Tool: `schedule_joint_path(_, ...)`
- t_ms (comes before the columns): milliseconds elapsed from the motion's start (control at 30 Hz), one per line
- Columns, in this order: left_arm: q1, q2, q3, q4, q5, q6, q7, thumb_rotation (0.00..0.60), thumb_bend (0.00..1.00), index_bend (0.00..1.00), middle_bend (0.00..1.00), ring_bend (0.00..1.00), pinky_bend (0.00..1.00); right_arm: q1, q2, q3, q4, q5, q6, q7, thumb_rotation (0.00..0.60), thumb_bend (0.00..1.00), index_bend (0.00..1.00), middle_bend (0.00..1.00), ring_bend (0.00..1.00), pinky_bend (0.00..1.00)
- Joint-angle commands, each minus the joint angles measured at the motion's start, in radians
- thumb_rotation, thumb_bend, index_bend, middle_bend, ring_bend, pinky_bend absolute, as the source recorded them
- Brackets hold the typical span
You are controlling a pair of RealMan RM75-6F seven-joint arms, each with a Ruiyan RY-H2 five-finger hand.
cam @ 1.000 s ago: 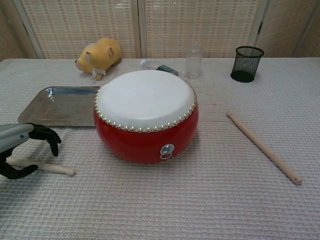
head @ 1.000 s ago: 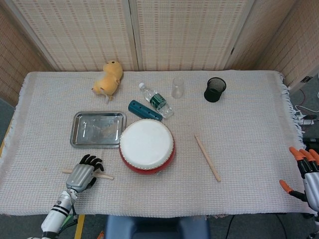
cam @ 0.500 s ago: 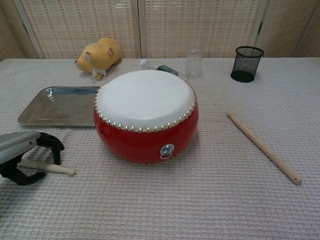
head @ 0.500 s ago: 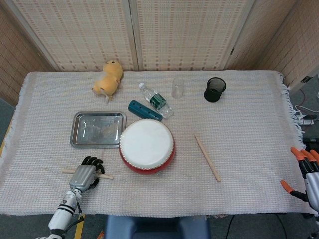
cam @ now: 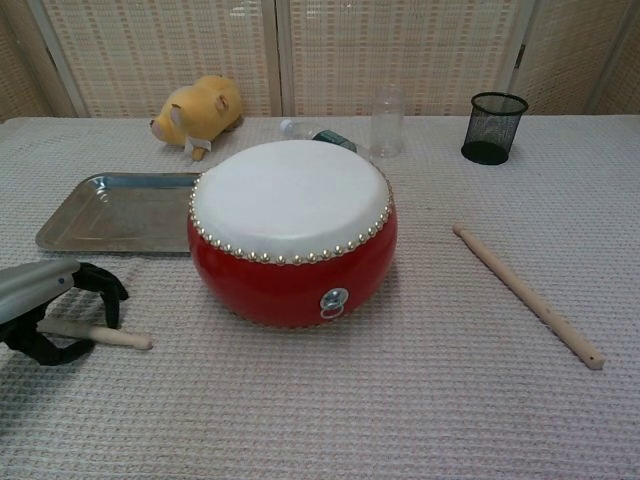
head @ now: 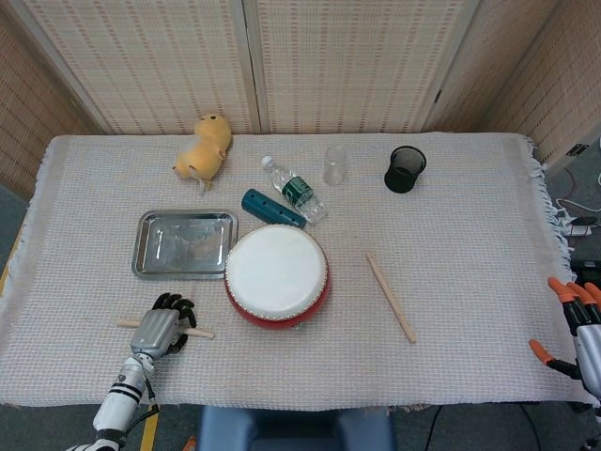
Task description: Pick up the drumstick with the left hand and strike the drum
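The red drum (head: 277,274) with a white head stands at the middle of the table, large in the chest view (cam: 290,230). A wooden drumstick (head: 199,333) lies on the cloth to the drum's front left (cam: 115,338). My left hand (head: 160,329) sits over its middle, black fingers (cam: 108,296) curled down on the far side and the thumb on the near side, closing around it. The stick still touches the cloth. My right hand (head: 577,329), with orange fingertips, hangs off the table's right edge, fingers apart and empty.
A second drumstick (head: 390,297) lies right of the drum (cam: 527,295). A steel tray (head: 184,243) sits behind the left hand. Further back are a yellow plush toy (head: 205,147), a water bottle (head: 293,189), a blue cylinder (head: 272,208), a clear cup (head: 334,164) and a black mesh cup (head: 405,169).
My left hand has lowered onto the drumstick and its fingers have curled closer around it. The stick, drum and right hand have not moved.
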Motion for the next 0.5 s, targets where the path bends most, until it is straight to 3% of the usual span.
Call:
schedule_joint_path(33,0.001,-0.002,-0.001,0.002,0.002,0.0,-0.018,0.6,0.37,0.53,0.23,0.1,0.07,0.0,0.0,0.0,0.0,0.001,-0.002,0.001,0.6,0.2,0.02,0.14,0.0,0.07)
schedule_joint_path(233,0.016,0.009,-0.008,-0.013,0.022,-0.004,-0.143,0.6,0.41,0.57,0.28,0.14,0.11,0.001,0.003,0.0,-0.003,0.0,-0.002,0.0,0.6,0.2,0.02,0.14,0.0,0.07)
schedule_joint_path(500,0.071,0.154,-0.048,-0.153,0.09,-0.022,-0.558,0.6,0.41,0.57,0.3,0.15,0.11,0.001,0.009,-0.001,-0.016,-0.002,-0.003,-0.012,0.6,0.2,0.02,0.14,0.0,0.07)
